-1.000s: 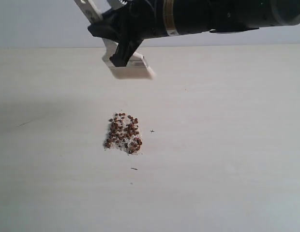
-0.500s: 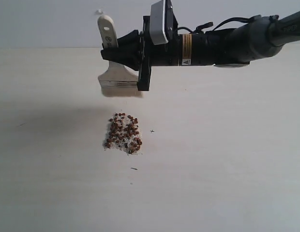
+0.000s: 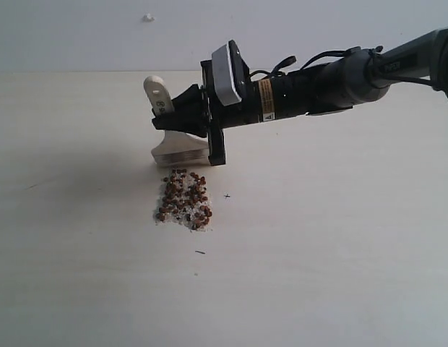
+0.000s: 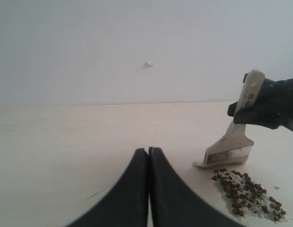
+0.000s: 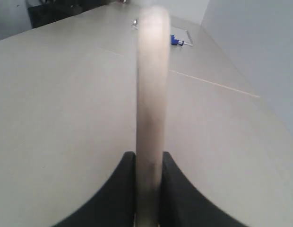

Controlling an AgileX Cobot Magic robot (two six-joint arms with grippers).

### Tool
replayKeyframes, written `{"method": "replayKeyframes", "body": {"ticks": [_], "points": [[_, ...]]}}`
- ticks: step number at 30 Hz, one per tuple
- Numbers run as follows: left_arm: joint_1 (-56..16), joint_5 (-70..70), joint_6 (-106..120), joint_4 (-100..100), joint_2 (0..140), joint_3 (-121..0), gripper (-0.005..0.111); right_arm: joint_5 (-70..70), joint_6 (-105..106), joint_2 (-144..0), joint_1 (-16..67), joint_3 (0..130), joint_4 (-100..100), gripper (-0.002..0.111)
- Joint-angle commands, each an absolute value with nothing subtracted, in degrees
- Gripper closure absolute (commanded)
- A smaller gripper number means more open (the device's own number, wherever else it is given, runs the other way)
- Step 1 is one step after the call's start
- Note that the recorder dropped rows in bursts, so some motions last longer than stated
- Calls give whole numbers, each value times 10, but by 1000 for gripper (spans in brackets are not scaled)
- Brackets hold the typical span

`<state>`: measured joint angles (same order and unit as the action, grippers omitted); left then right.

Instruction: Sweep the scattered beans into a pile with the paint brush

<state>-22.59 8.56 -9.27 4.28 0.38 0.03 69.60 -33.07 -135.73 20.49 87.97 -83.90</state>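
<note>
The beans lie as one compact pile (image 3: 184,199) of reddish-brown beans and pale grit on the light table (image 3: 339,238). My right gripper (image 3: 178,116) is shut on the whitish handle of the paint brush (image 3: 179,150), reaching in from the right. The brush stands nearly upright, and its bristles meet the table at the pile's far edge. The right wrist view shows the handle (image 5: 151,85) pinched between the right gripper (image 5: 147,158) fingers. My left gripper (image 4: 148,152) is shut and empty, well above the table, left of the brush (image 4: 230,146) and pile (image 4: 245,191).
A tiny dark mark (image 3: 227,195) sits right of the pile and a dark sliver (image 3: 200,252) in front of it. A white speck (image 3: 147,16) is on the back wall. A blue and white object (image 5: 180,39) lies far off on the table.
The right arm has come down with the brush, from hanging well above the table to bristles resting on it behind the pile. The pile has not moved.
</note>
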Motion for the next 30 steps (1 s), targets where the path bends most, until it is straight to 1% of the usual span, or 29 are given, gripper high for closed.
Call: {"method": "replayKeyframes", "body": {"ticks": [1,4,11,16,30], "points": [[-229,84,-94,43,0,0,107,700,-366,-1358,202,884,-874,108],[-229,84,-94,43,0,0,107,700,-401,-1358,202,884,-903,108],[-229,84,-94,43,0,0,107,700,-481,-1358,202,884,-904,108],[-229,84,-94,43,0,0,107,700,-525,-1332,202,884,-903,108],[-229,84,-94,43,0,0,107,700,-497,-1314,202,884,-827,108]]}}
